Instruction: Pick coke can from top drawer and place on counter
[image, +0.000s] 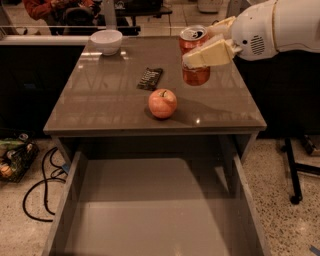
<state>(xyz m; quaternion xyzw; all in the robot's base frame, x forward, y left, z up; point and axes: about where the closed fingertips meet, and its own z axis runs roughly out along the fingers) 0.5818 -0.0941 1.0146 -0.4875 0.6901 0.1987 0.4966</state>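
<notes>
My gripper comes in from the upper right and is shut on the coke can, a red can with a silver top. It holds the can upright in the air above the right middle of the counter. One cream finger crosses the can's front. The top drawer is pulled out below the counter's front edge, and its grey bottom is bare.
A red-orange apple sits on the counter just left of and in front of the can. A dark snack packet lies behind it. A white bowl stands at the far left corner. Cables lie on the floor at left.
</notes>
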